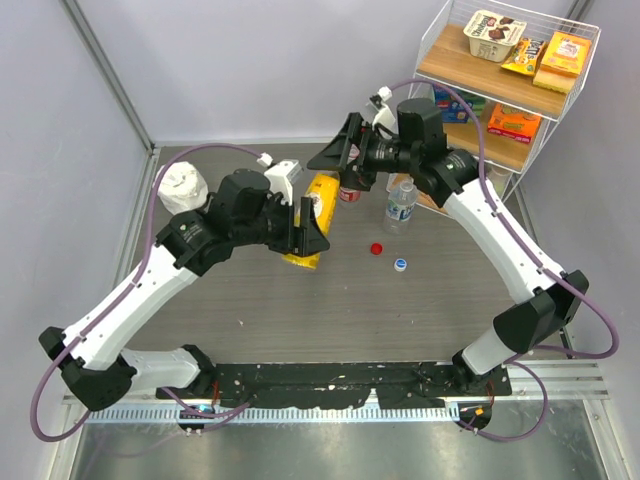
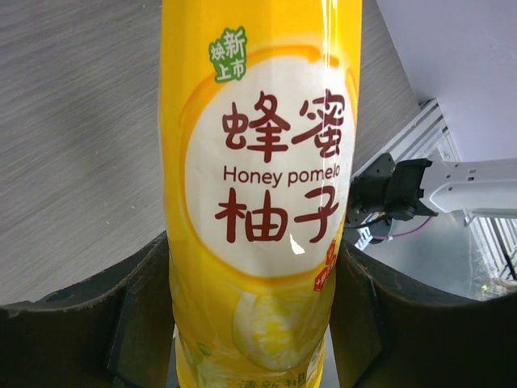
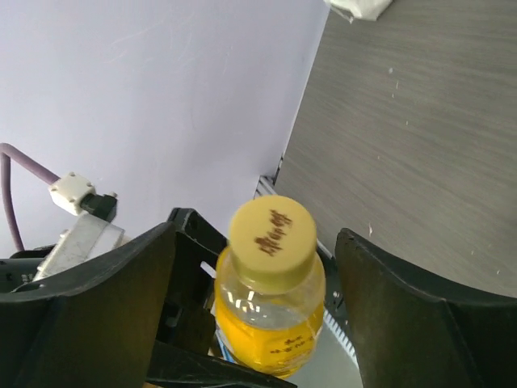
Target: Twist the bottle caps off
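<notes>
1. Yellow cap (image 3: 271, 233) sits on the neck of the yellow bottle (image 2: 258, 162), screwed on as far as the right wrist view shows.
2. The right gripper (image 3: 257, 234) is open around that cap. One finger (image 3: 105, 307) stands to each side, with a clear gap between finger and cap on both sides.
3. The left gripper (image 2: 252, 242) is clamped on the bottle's labelled body. Both its fingers (image 2: 133, 323) press against the yellow sides.
4. In the top view the bottle hangs tilted between the two arms, over the far middle of the table (image 1: 250, 310). Its cap end points toward the right gripper.
5. The red cap (image 1: 377, 248) lies loose on the table, just right of the yellow bottle.
6. The blue-white cap (image 1: 400, 265) lies near the red one, a little nearer the arm bases.
7. The small bottle (image 1: 401, 203) stands upright behind those two caps.
8. The red-label bottle (image 1: 349, 192) stands just left of the small one, partly hidden under the right gripper.
9. A white wad (image 1: 183, 187) lies at the table's far left.
</notes>
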